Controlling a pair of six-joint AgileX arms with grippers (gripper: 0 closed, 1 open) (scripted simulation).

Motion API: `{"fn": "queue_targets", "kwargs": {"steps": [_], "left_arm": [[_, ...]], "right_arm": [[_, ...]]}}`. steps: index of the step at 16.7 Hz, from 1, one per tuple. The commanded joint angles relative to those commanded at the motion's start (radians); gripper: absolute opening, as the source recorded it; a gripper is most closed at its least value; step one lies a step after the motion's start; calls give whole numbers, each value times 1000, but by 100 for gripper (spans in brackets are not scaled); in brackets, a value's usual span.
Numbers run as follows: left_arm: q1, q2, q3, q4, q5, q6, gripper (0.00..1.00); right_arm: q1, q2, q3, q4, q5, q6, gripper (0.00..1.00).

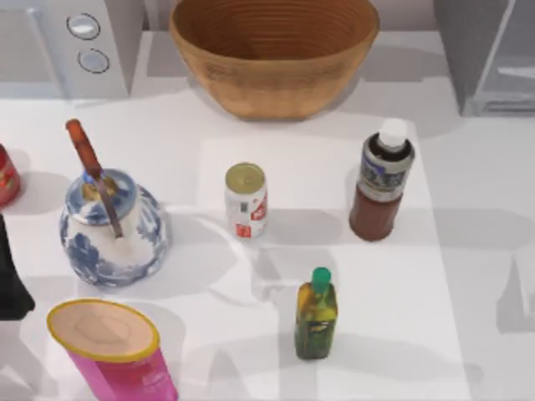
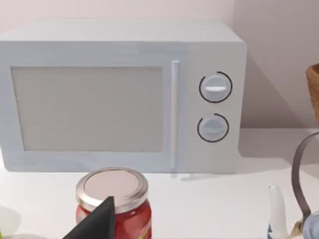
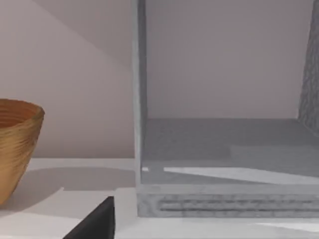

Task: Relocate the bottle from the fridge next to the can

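Bottle (image 1: 383,180) stands upright on the table (image 1: 468,276), right of centre in the top view, out of the fridge (image 1: 489,54), which sits in the upper right corner with its door swung open. White cap, dark shoulders, grey-blue label, reddish-brown lower body; label print too small to read. Can (image 1: 246,200) stands upright at centre frame, to the left of the bottle with bare table between; red markings on white, not legible.

Left gripper (image 2: 94,224) appears as a dark finger at the lower edge of the left wrist view, before a red jar (image 2: 113,201) and the microwave (image 2: 119,97); whether open or closed, cannot tell. Right gripper (image 3: 97,223) appears as a dark finger facing the open fridge interior; state likewise cannot tell. Both well apart from the bottle.

Surroundings: wicker bowl (image 1: 274,52) at upper centre, blue-and-white teapot (image 1: 113,225) at left, pink canister (image 1: 113,351) at lower left, small green-capped bottle (image 1: 316,314) below the can and bottle.
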Motion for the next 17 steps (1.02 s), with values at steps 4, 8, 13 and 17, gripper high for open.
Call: {"fn": "queue_targets", "kwargs": {"steps": [4, 8, 13, 17], "left_arm": [[0, 0, 0, 0, 0, 0, 100], [0, 0, 0, 0, 0, 0, 100], [0, 0, 0, 0, 0, 0, 100], [0, 0, 0, 0, 0, 0, 100]], "right_arm": [[1, -178, 144, -370, -2, 0, 100], [0, -352, 284, -728, -4, -1, 100], [-1, -520, 423, -1026, -4, -5, 100], [-1, -564, 461, -1087, -5, -7, 100]]}}
